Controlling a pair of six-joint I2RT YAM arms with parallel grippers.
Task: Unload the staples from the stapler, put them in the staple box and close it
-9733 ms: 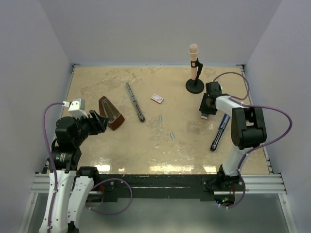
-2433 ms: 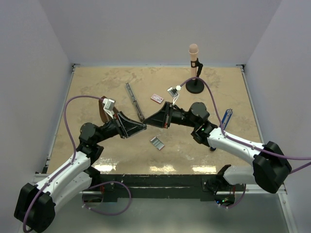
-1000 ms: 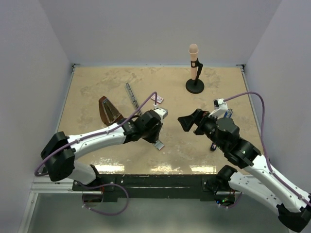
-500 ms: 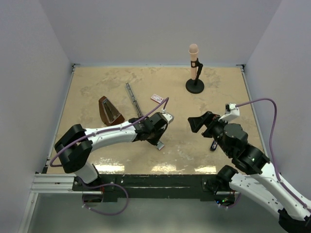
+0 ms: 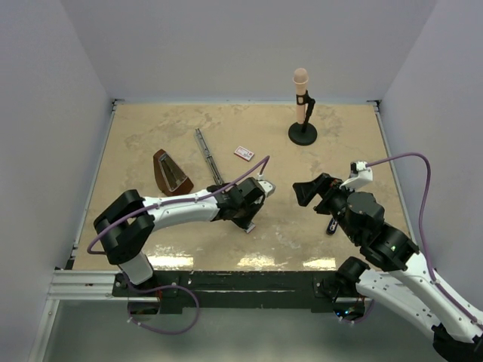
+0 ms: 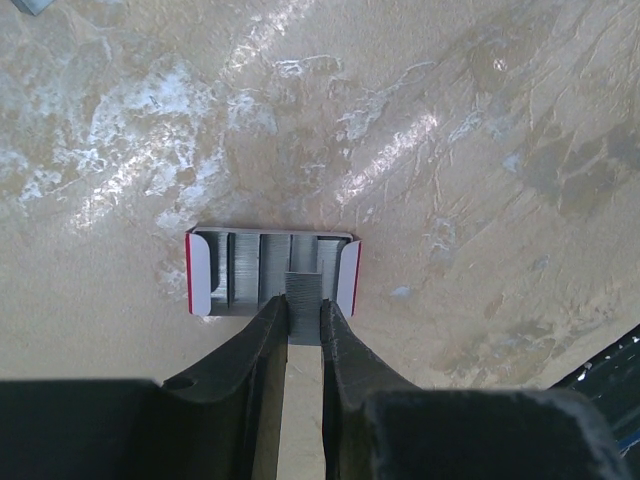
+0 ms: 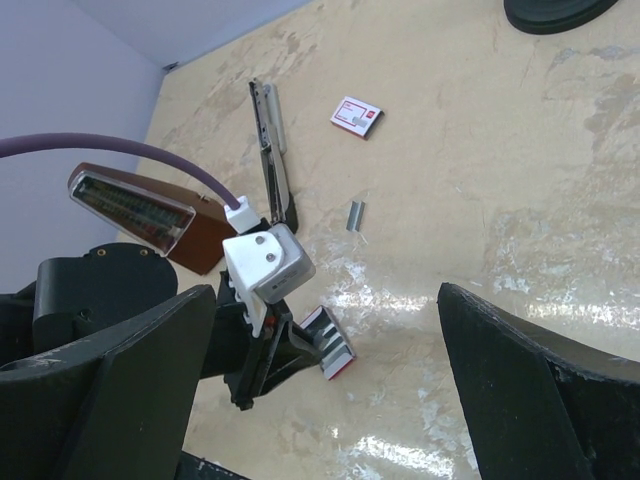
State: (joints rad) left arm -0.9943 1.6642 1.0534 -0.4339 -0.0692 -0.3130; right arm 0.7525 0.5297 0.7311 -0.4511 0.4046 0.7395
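Easily lost from here: could slip or twist out of the left gripper (image 6: 303, 312), nearly closed and pinching only the near end of the staples (image 6: 303, 288). Might snap if squeezed askew, or nudge the open staple box (image 6: 212, 275), touching or just beyond the strip's far end. Looks narrow, flat, grey and finely ridged. Farther off, well apart, right gripper (image 5: 308, 190) spread wide, holding nothing.

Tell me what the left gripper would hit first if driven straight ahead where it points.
Likely the open red-sided tray at its tips: the left gripper, shut on a staple strip, has the strip's front end over the tray's near edge. Beyond it, only table.
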